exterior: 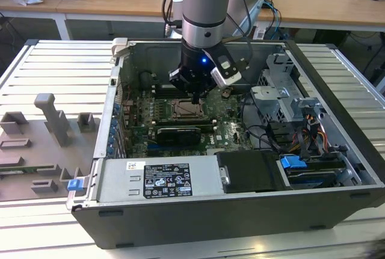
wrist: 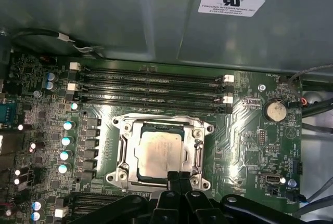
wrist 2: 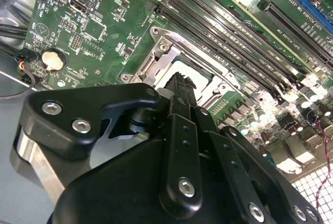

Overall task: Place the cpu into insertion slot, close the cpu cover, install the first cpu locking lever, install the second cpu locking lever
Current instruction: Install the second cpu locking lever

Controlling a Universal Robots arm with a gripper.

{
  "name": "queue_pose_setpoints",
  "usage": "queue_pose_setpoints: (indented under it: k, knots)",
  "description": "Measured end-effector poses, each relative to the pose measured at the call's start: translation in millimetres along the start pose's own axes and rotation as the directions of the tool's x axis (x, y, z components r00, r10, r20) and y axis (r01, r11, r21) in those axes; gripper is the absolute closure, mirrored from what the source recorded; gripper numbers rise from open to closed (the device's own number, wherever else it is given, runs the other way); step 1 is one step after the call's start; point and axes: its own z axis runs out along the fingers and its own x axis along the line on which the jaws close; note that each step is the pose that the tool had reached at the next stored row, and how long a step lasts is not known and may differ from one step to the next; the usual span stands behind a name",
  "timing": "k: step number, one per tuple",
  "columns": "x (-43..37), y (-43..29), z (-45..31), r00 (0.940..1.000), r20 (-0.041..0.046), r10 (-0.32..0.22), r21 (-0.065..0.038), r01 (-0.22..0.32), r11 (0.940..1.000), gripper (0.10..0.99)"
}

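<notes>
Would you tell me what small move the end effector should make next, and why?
Probably a short shift toward the side of the insertion slot to start latching: the cpu already lies under the lowered cpu cover, and the shut end effector sits at the cover's edge.

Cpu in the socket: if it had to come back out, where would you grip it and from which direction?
Probably by two opposite bare edges of the cpu, straight down from above. It lies flat in the socket with the metal frame close around it, so a side approach looks blocked. The tool hangs over the socket's edge.
</notes>
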Motion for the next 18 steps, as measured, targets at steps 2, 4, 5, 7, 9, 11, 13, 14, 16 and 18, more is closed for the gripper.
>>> queue_pose_setpoints:
  k: [2,4,5,7,9,11,13,14,16,18]
  knots:
    - [0.2,-0.2,0.0,1.0000,0.0000,0.000,0.000,0.000,1.0000,0.980]
    - [0.4,-0.2,-0.1,1.0000,-0.0001,0.000,0.000,0.000,1.0000,0.980]
    - [0.5,-0.5,-0.1,1.0000,-0.0001,0.000,0.000,0.000,1.0000,0.980]
    - [0.6,-1.6,-0.3,1.0000,-0.0001,0.000,-0.001,0.000,1.0000,0.980]
    - [0.9,-5.4,-0.6,1.0000,0.0002,0.001,-0.021,-0.001,0.9998,0.980]
    - [1.3,-11.7,-1.1,1.0000,0.0008,0.001,-0.037,-0.001,0.9993,0.980]
    - [1.7,-16.5,-1.0,1.0000,0.0008,0.001,-0.039,-0.001,0.9992,0.980]
    - [1.9,-18.3,-0.8,1.0000,0.0009,0.001,-0.039,-0.001,0.9992,0.980]
    - [2.2,-22.1,-0.6,1.0000,0.0009,0.001,-0.039,-0.001,0.9992,0.980]
    - [2.4,-24.0,-0.5,1.0000,0.0008,0.001,-0.039,-0.001,0.9992,0.980]
